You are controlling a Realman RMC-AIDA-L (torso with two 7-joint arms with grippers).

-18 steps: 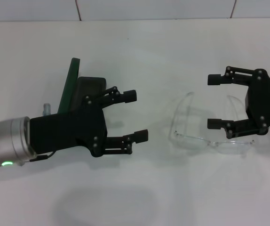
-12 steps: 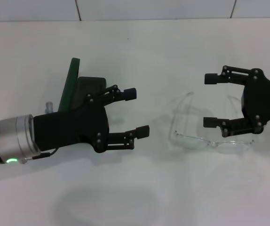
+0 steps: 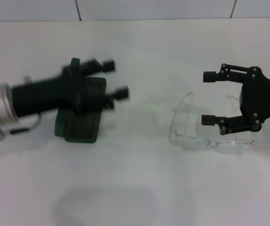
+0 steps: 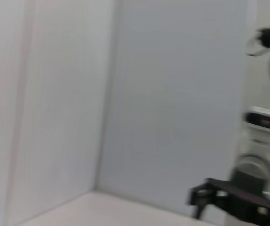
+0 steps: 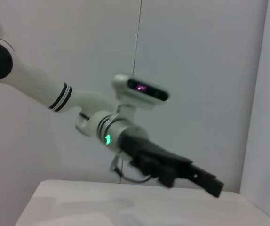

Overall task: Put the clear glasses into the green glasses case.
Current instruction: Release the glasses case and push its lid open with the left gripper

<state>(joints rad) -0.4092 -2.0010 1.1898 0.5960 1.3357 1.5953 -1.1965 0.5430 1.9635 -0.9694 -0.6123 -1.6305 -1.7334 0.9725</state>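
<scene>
R tool [image 3: 208, 97] is hovering w/ fingers spread right over the clear glasses [image 3: 210, 134] lying on the white bench [image 3: 139, 188] at right, while L tool [image 3: 115, 80] (blurred, fingers apart, gripping nothing) is hanging above the green glasses case [image 3: 81, 120] sitting at left.

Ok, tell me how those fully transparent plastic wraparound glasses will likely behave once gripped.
The fully transparent plastic wraparound glasses look thin, so probably light, and may skid on the smooth white table. Their unfolded arms likely flex if squeezed. The open right gripper hovers above them; a gentle pinch seems wise.
</scene>
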